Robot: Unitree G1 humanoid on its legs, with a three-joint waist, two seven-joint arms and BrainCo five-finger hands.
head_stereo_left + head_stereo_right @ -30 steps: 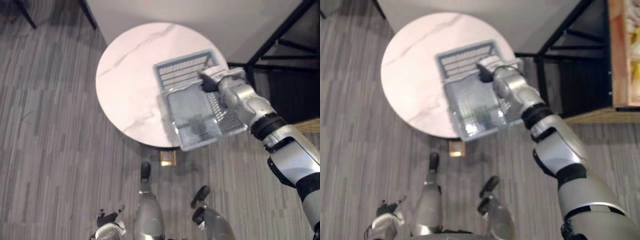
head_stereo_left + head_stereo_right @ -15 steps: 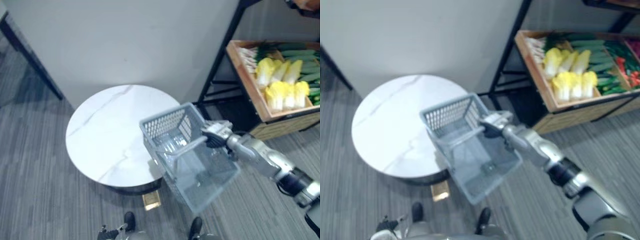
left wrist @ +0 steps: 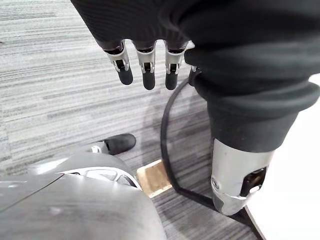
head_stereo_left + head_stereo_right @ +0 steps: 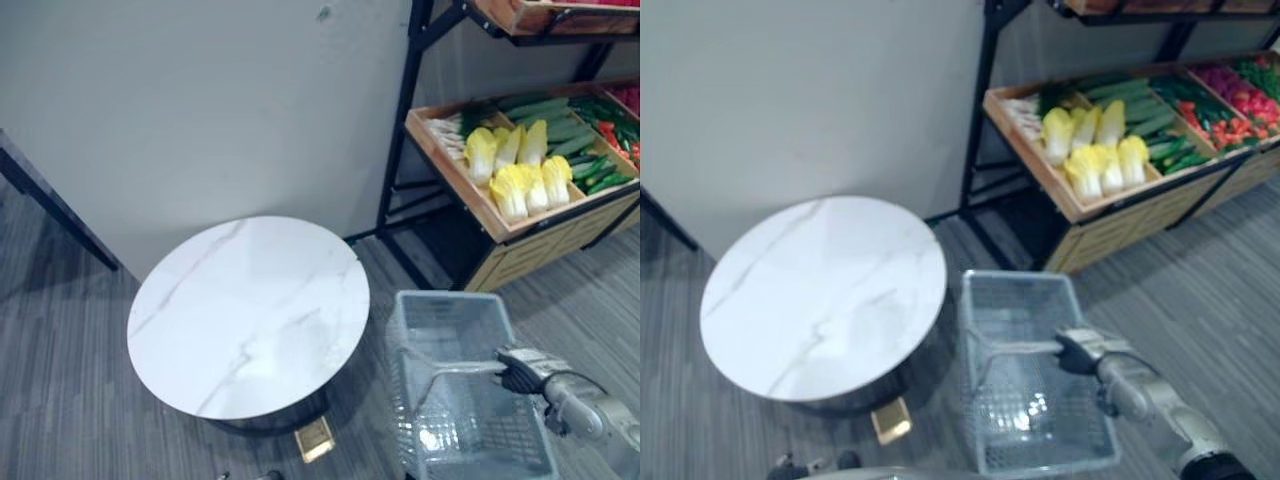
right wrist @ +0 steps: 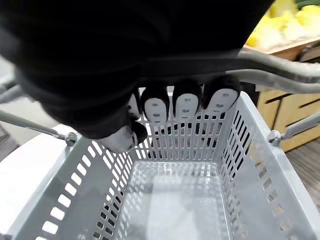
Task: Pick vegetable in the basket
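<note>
An empty grey plastic basket [image 4: 441, 324] hangs over the floor just right of the round table, carried by its handle [image 4: 452, 367]. My right hand [image 4: 522, 371] is shut on that handle; in the right wrist view its fingers [image 5: 186, 107] curl round the bar above the bare basket bottom [image 5: 175, 200]. Vegetables lie in a wooden crate [image 4: 450, 175] on a shelf beyond the basket: yellow-green cabbages [image 4: 520, 175], green cucumbers [image 4: 556, 118] and red ones [image 4: 1232, 126] at the far right. My left hand [image 3: 146, 70] hangs low over the floor with straight fingers, holding nothing.
A round white marble table [image 4: 250, 305] stands left of the basket. The black shelf frame [image 4: 400, 130] rises behind it against a grey wall, with a second crate [image 4: 540, 15] on a higher level. Grey striped carpet lies between the basket and the shelf.
The camera has swung up and right, bringing the vegetable shelf into view. My right hand has carried the basket off the table to the floor space on its right.
</note>
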